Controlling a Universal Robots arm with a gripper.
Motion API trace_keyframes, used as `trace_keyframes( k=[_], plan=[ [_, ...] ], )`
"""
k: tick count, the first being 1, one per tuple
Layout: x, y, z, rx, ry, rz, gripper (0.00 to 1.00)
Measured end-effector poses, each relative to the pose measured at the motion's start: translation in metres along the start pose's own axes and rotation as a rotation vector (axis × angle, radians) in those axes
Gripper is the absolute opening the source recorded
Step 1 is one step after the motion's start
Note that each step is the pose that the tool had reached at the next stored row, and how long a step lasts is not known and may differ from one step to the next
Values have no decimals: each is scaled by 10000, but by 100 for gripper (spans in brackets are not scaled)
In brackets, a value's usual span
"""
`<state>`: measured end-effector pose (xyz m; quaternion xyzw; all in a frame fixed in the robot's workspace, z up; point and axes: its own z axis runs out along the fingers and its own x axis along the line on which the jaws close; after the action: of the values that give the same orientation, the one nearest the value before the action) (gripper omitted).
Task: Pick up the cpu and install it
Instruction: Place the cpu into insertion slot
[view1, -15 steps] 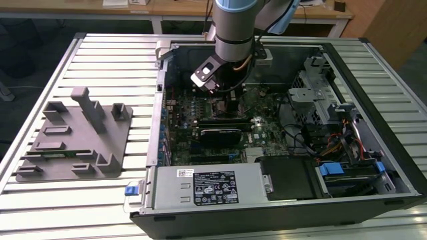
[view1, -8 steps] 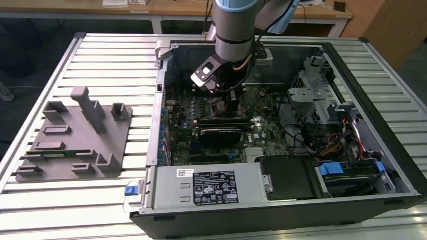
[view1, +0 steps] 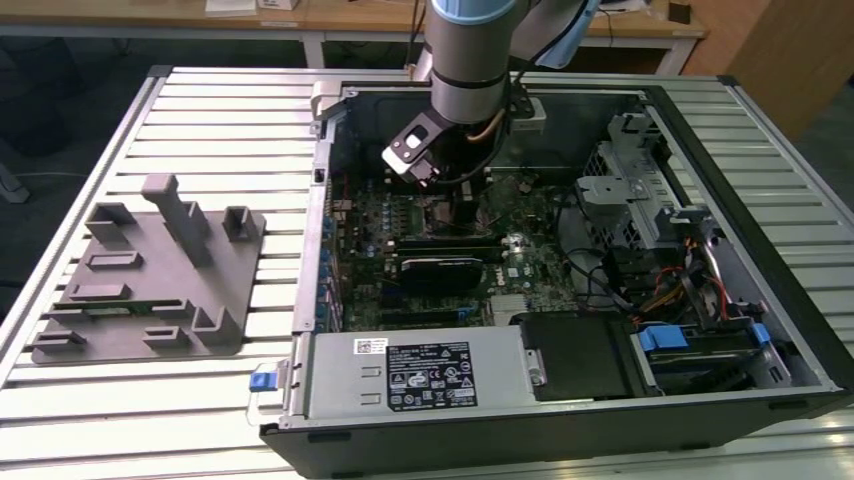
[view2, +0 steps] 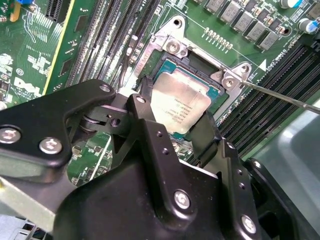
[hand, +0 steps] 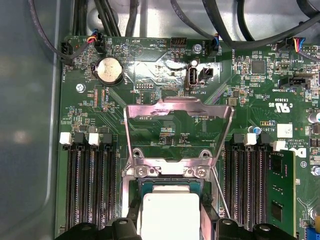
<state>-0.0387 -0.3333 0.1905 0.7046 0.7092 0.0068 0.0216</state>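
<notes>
The cpu is a flat square chip with a silvery top, and it lies in the open silver-framed socket on the green motherboard. My gripper is part open around it, one black finger beside each of two opposite edges. In the first wrist view the cpu sits just below the socket's hinge screws, with the load plate swung up and the thin lever rod standing free. In the exterior view the arm reaches down into the computer case, with the gripper low over the board.
Memory slots flank the socket, with a green memory stick at one side. In the exterior view the case holds a power supply, a black block and a drive cage with cables. A grey fixture stands on the slatted table.
</notes>
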Motion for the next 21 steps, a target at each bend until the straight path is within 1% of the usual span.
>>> trace_keyframes(
  k=[2, 3, 4, 5, 8, 12, 21],
  plan=[
    [2, 2, 3, -4, 10, 0, 55],
    [1, 1, 2, -1, 4, -1, 60],
    [-1, 0, 0, 3, -2, 0, 60],
    [-1, 0, -1, 4, -5, 0, 67],
    [-1, 0, -2, 5, -4, 0, 67],
    [-1, 2, -27, 5, -4, 0, 67],
    [-1, -8, -31, 4, -4, -1, 67]
  ],
)
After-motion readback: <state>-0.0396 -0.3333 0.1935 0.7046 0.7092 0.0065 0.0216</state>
